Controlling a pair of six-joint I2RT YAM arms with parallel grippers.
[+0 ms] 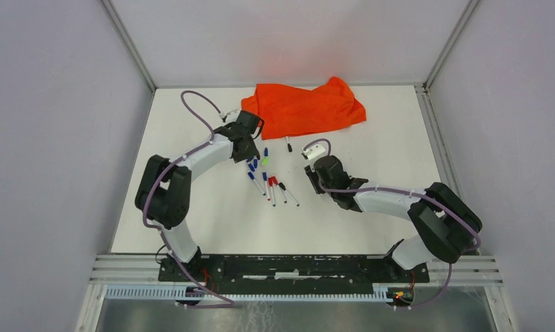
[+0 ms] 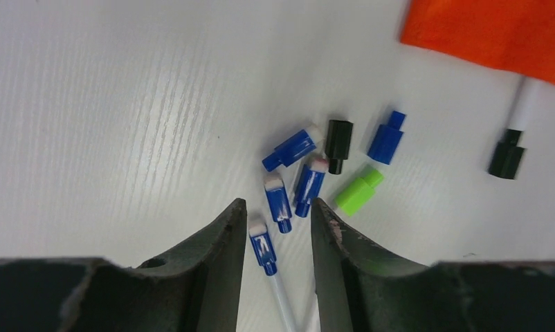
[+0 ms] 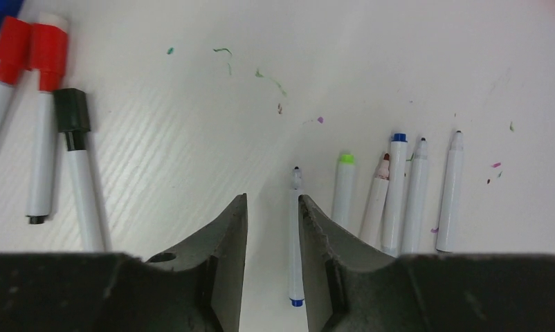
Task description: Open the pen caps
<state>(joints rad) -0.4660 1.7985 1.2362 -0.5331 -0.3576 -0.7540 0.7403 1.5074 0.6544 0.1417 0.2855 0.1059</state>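
Several loose pen caps lie in a cluster in the left wrist view: blue ones (image 2: 292, 149), a black one (image 2: 338, 144) and a green one (image 2: 358, 193). My left gripper (image 2: 278, 205) is open above them, its jaws on either side of a blue cap (image 2: 264, 244) still on its white barrel. My right gripper (image 3: 273, 199) is open and empty; an uncapped pen (image 3: 295, 235) lies on the table beside its right finger. Two red caps (image 3: 50, 45) and a black cap (image 3: 72, 111) sit on pens between the two arms.
A row of uncapped white pens (image 3: 398, 194) lies right of the right gripper. An orange cloth (image 1: 304, 107) lies at the back; a black-capped pen (image 2: 506, 158) pokes out from under it. Capped pens (image 1: 271, 188) lie between the two arms.
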